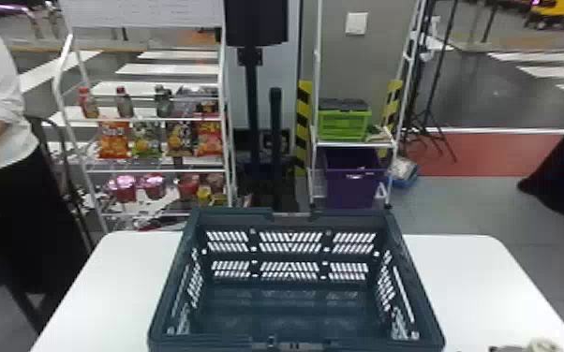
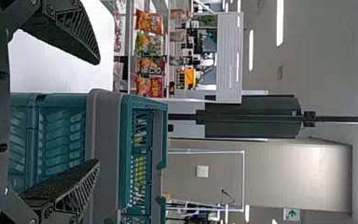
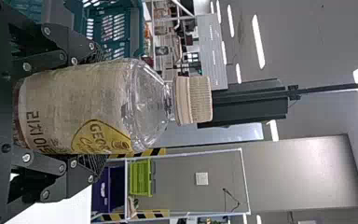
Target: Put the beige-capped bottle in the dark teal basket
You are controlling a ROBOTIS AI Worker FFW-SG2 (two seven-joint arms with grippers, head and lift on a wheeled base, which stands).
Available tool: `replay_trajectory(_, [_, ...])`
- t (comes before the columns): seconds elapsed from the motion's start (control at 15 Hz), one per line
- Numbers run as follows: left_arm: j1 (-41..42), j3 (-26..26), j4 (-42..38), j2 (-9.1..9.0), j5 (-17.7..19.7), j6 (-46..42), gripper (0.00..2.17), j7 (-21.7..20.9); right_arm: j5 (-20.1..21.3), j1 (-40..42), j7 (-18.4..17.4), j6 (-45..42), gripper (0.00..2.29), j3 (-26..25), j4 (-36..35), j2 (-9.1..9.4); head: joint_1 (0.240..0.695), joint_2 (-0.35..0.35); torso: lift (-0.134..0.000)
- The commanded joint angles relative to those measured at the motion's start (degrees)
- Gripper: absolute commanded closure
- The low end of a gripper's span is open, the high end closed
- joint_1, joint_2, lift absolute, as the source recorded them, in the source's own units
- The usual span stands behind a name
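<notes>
Centrally, dark teal basket [image 1: 351, 219]: standing upright on the white table [image 1: 473, 281], its open top facing up; slotted walls and a ribbed floor visible.
Beige-capped bottle [image 3: 74, 107]: upright in the right gripper [image 3: 95, 108], on the robot's right of the basket and outside it; any contact with the table cannot be determined.
Cap [image 3: 193, 100]: beige, finely ridged, seated on a clear neck and shoulder.
Label: beige, bearing a yellow patch, wrapped around the body of the bottle.
Right claw: clamped on the bottle's body, one finger to each side.
Left claw: the left gripper [image 2: 98, 112] has its fingers spread well apart with nothing between them in its grasp; it lies near the basket, whose grey and teal wall appears beyond one finger, the tabletop beyond the other.
White rack [image 1: 227, 154]: behind the table, towards the robot's left; small bottles above, snack packets [image 1: 115, 138] in the middle, cups [image 1: 124, 189] below.
Second rack [image 1: 356, 144]: farther right, carrying a green crate [image 1: 344, 125] above a purple bin [image 1: 351, 189].
</notes>
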Motion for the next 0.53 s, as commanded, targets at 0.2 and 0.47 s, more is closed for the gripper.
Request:
replay_trajectory(0.2, [-0.2,-0.4,0.6,2.29,1.1,-0.2,0.13,0.9,6.3,-7.2,-5.4,19.3,2.29,6.2,-9.4,0.05,0.499,0.000,0.000])
replay_trajectory(0.47, [-0.6,-0.3,1.3,3.61,2.7,-1.3,0.13,0.9,11.3,-20.1,-13.4,44.3,2.29,15.8,-11.0,0.05,0.499,0.000,0.000])
